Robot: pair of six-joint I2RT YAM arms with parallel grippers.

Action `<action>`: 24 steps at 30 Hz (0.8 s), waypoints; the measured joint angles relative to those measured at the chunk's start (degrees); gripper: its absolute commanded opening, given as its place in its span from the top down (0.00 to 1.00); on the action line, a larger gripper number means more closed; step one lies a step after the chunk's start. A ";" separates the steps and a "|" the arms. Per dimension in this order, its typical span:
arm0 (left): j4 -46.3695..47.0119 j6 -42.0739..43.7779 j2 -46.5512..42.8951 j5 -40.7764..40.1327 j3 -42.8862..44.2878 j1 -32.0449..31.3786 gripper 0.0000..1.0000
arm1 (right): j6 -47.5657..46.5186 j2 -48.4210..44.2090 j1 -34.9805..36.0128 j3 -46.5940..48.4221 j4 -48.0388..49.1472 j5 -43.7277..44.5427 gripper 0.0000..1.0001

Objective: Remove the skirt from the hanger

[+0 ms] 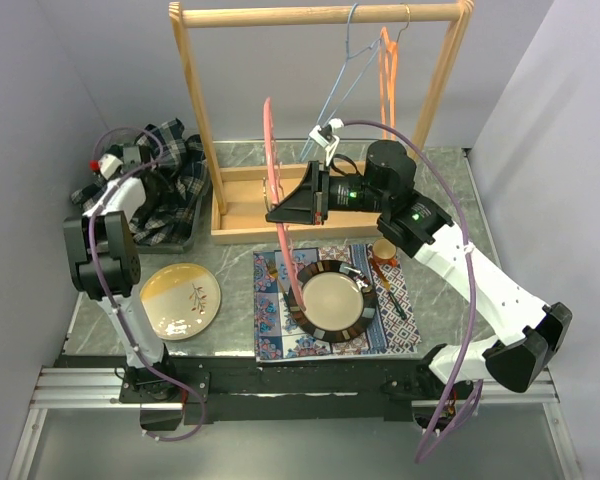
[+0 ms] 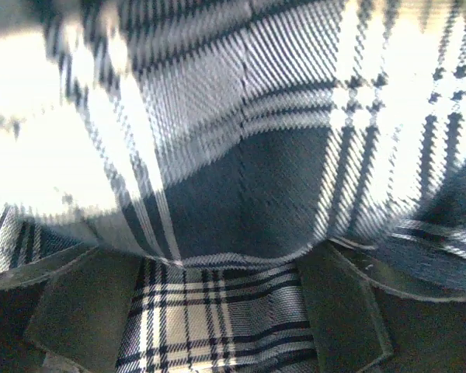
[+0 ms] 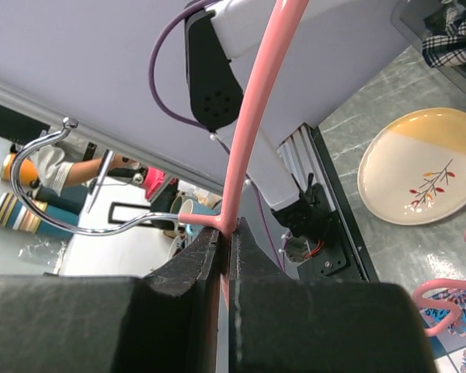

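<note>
The plaid skirt point(image 1: 165, 185) lies bunched in a grey bin at the back left, off the hanger. It fills the left wrist view point(image 2: 241, 155). My left gripper point(image 1: 120, 165) is down on it, jaws apart, with plaid cloth point(image 2: 217, 318) between the fingers point(image 2: 81, 311). My right gripper point(image 1: 280, 212) is shut on the bare pink hanger point(image 1: 271, 150) and holds it upright in front of the wooden rack. In the right wrist view the pink rod point(image 3: 252, 116) rises from the closed jaws point(image 3: 227, 237), with its metal hook point(image 3: 39, 159) to the left.
A wooden rack point(image 1: 320, 14) at the back holds a blue hanger point(image 1: 345, 70) and an orange hanger point(image 1: 388, 70). A yellow-and-white plate point(image 1: 180, 300) lies front left. A dark-rimmed plate point(image 1: 333, 300) sits on a patterned placemat point(image 1: 270, 325), with a small cup point(image 1: 383, 248) beside it.
</note>
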 measured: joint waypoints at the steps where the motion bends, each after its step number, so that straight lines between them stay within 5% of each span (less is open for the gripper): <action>1: -2.27 -0.02 0.00 -0.15 1.73 -0.07 0.14 | 0.02 0.07 0.00 0.13 -0.15 0.13 1.00; 6: -6.64 0.35 -4.66 -0.20 6.25 -0.37 0.05 | 0.96 0.09 0.00 0.20 -0.28 1.60 1.00; 15: 0.46 3.43 -23.87 2.08 6.38 1.01 0.10 | 3.76 0.09 0.00 1.16 0.20 3.93 1.00; 24: 5.51 5.86 -5.22 12.66 14.62 3.37 0.19 | 3.21 0.48 0.00 3.45 0.02 6.36 1.00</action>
